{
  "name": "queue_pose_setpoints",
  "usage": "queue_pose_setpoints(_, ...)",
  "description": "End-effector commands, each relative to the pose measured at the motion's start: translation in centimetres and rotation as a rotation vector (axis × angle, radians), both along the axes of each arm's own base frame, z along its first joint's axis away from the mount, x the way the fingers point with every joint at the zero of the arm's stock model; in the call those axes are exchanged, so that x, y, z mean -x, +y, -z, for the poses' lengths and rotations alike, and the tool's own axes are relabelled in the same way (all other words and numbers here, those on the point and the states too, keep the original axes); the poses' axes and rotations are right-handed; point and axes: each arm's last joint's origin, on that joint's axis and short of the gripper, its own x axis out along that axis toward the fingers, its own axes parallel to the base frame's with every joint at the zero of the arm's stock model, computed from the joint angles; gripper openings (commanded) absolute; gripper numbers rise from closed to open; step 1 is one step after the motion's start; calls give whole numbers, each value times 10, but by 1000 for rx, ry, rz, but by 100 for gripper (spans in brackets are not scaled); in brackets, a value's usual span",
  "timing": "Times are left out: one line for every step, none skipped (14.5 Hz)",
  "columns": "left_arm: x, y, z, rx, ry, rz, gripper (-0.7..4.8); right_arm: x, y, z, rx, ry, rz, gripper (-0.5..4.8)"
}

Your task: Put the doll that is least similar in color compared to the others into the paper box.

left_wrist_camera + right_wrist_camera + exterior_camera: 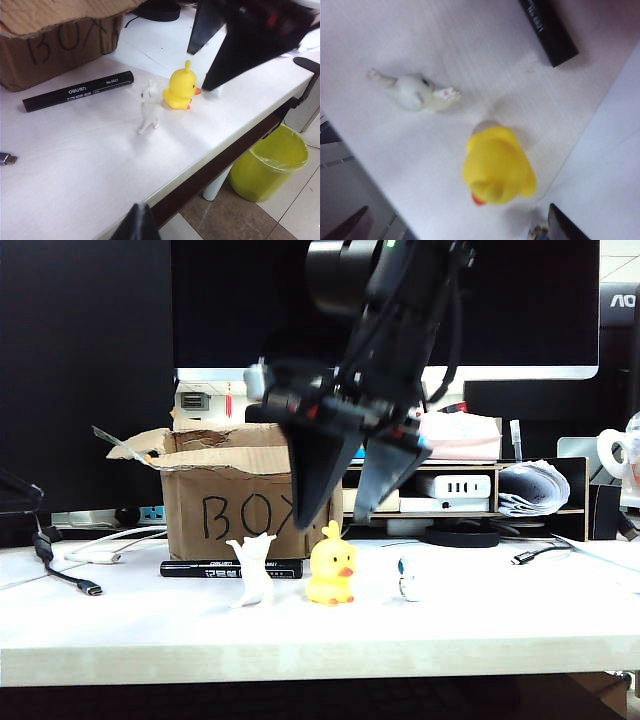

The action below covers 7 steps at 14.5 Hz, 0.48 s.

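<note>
Right tool [352, 485] spread above doll [331, 568] — left tool [139, 226] low

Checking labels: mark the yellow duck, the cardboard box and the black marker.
yellow duck [331, 575]: exterior view, on its body.
cardboard box [215, 515]: exterior view, front wall at the "BOX" lettering.
black marker [80, 90]: left wrist view, mid-barrel.

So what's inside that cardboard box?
Its inside is hidden: the paper box shows only its front and torn flaps. The yellow doll stands outside it on the table, under the open right gripper.
</note>
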Motion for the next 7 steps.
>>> queue_pose_setpoints(0,0,-1,7,-11,3,-5,-5,5,11,12,4,-16,479)
queue_pose_setpoints(0,0,-1,7,-11,3,-5,-7,6,16,19,13,-16,479)
queue_pose_setpoints(0,0,-1,7,-11,3,-5,-8,7,21,28,24,-16,479)
queue_pose_setpoints(0,0,-1,7,-11,3,-5,-9,8,25,33,31,-17,479)
queue_pose_setpoints(0,0,-1,7,-11,3,-5,-9,8,28,38,36,-16,479)
queue_pose_setpoints(0,0,-1,7,-11,3,-5,-10,9,31,40,39,-17,479)
queue_pose_setpoints(0,0,-1,7,-11,3,-5,-12,10,35,43,42,-16,479)
